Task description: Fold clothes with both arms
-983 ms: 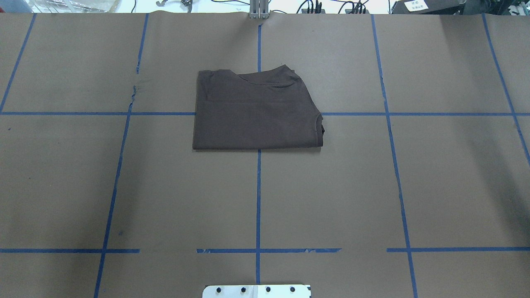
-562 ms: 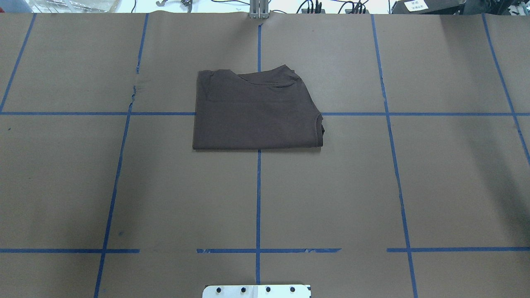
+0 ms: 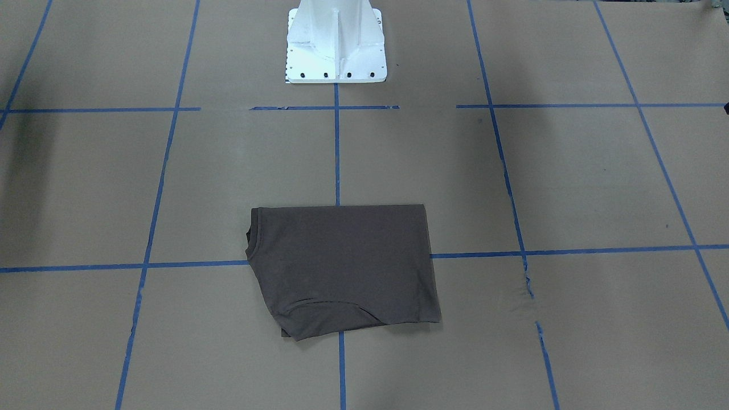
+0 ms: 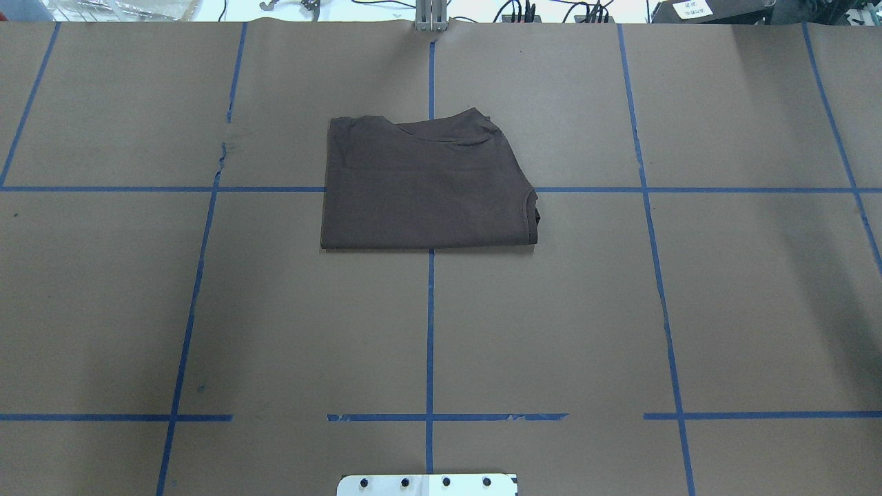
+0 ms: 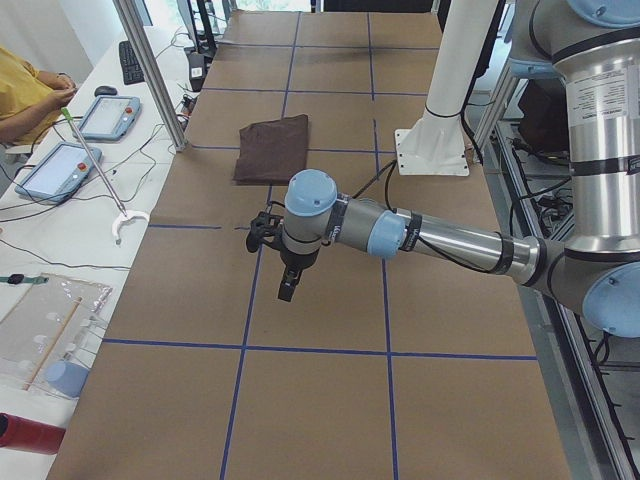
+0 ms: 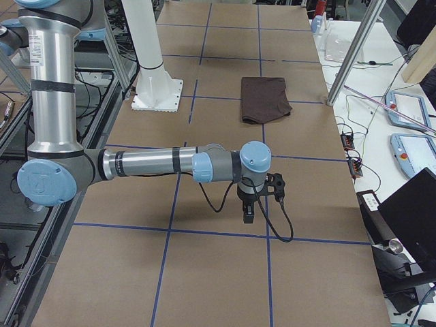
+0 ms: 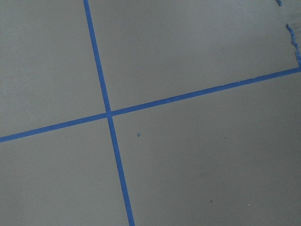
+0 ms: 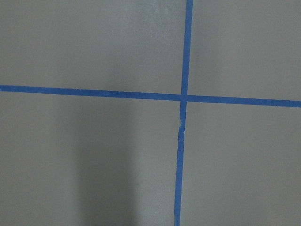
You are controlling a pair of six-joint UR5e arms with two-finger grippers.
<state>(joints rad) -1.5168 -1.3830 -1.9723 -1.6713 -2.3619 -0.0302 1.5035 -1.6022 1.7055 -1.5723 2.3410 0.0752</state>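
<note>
Folded brown T-shirt [image 4: 427, 186] flat on counter [image 4: 689, 310], left tool [image 5: 287, 290] and right tool [image 6: 249, 215] hovering well apart from it, opening of both cannot be told

The left gripper [image 5: 287, 290] and right gripper [image 6: 249, 215] are too small to judge.

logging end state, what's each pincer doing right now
Left pincer: cannot tell open or shut, side view only; away from the T-shirt.
Right pincer: cannot tell either; also away from it.
</note>
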